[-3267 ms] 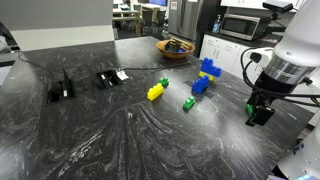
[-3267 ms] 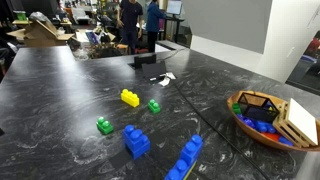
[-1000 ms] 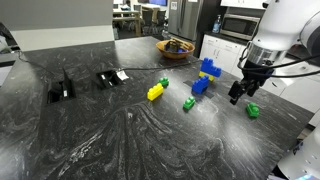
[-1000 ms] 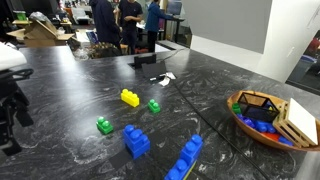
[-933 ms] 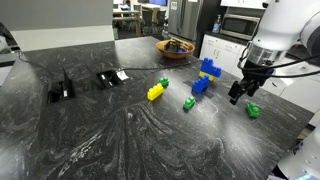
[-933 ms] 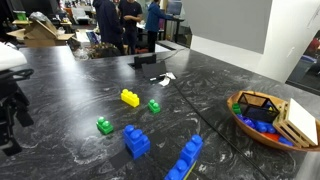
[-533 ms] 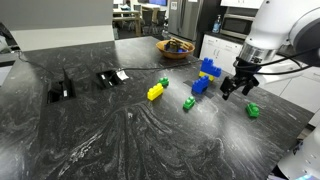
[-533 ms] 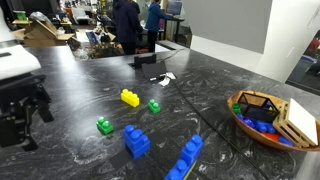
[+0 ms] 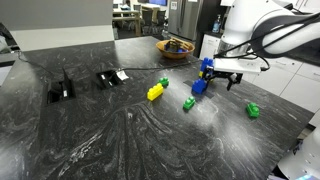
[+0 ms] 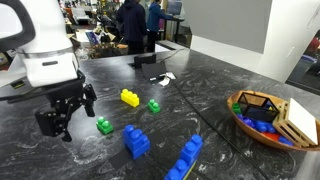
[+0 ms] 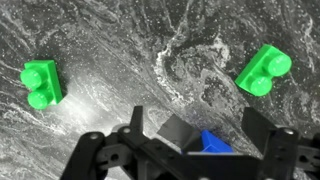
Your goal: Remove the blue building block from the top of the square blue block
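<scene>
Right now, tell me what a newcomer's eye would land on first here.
The white arm's black gripper hangs open above the dark marble table, close to a green brick. A yellow brick and the square blue block glow brightly at the table's middle.

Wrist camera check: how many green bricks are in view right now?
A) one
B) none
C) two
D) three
C: one green brick lies at the left of the wrist view and a second green brick at the upper right.
</scene>
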